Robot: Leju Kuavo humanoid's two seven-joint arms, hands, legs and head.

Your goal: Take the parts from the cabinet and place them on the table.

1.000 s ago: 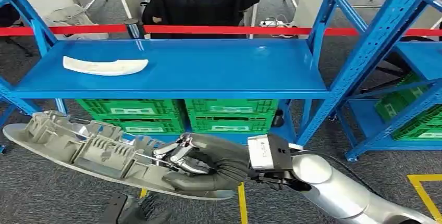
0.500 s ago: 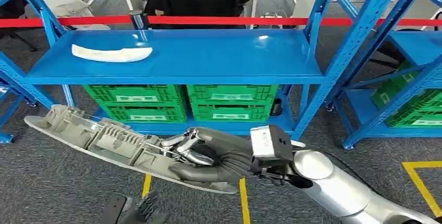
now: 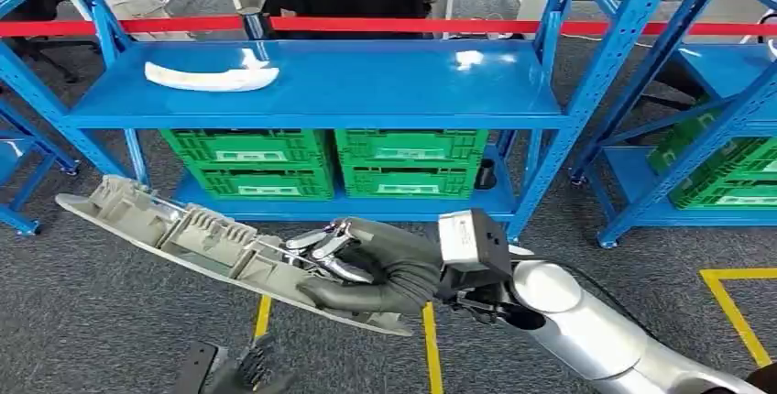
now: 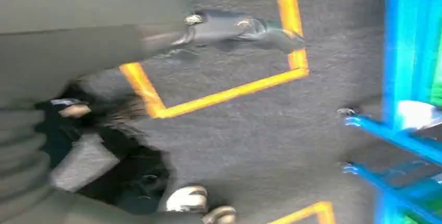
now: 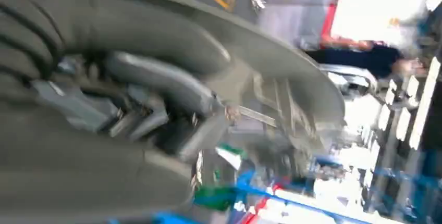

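Blue shelving (image 3: 311, 92) stands on grey carpet (image 3: 92, 321) with yellow lines (image 3: 429, 348).

A blue shelf (image 3: 366, 82) runs across the far side of the scene, held by blue uprights (image 3: 600, 73). On its top board, toward the left, lies one long white curved part (image 3: 211, 76); bright glare spots sit on the board beside it and further right. Under the board, on the low level, two stacks of two green crates (image 3: 330, 163) stand side by side, touching. A second blue rack (image 3: 724, 64) stands at the right with more green crates (image 3: 724, 169) on its lower levels. The floor (image 3: 92, 311) is grey carpet, marked with yellow tape lines (image 3: 733, 307) near the right and at the near centre.
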